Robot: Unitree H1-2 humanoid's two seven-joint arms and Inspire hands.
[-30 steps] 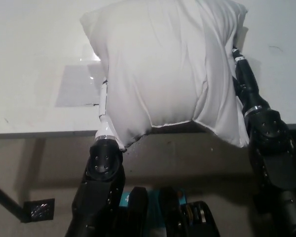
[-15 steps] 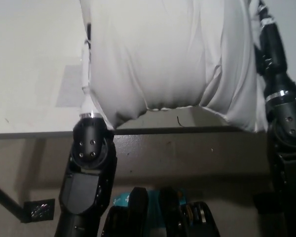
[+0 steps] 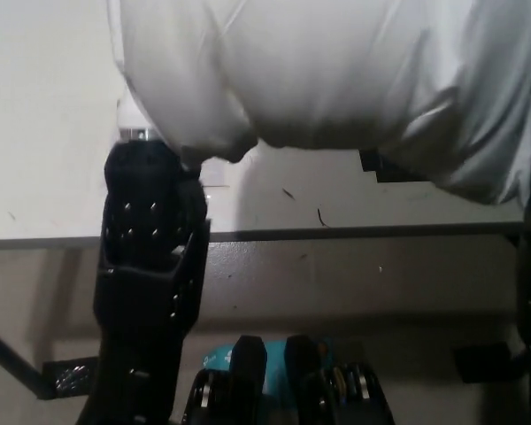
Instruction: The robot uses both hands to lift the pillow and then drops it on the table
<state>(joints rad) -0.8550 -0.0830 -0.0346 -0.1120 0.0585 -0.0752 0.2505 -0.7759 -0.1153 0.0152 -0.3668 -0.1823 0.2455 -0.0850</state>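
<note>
Black screw-studded left forearm

A plain test room or lab, by the look of it. A bare white table with a thin dark edge runs across the middle; below it is dull grey-brown floor.

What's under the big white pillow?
Under the lifted pillow shows bare white table with small dark marks and a dark shape. The pillow hides the table farther back.
</note>
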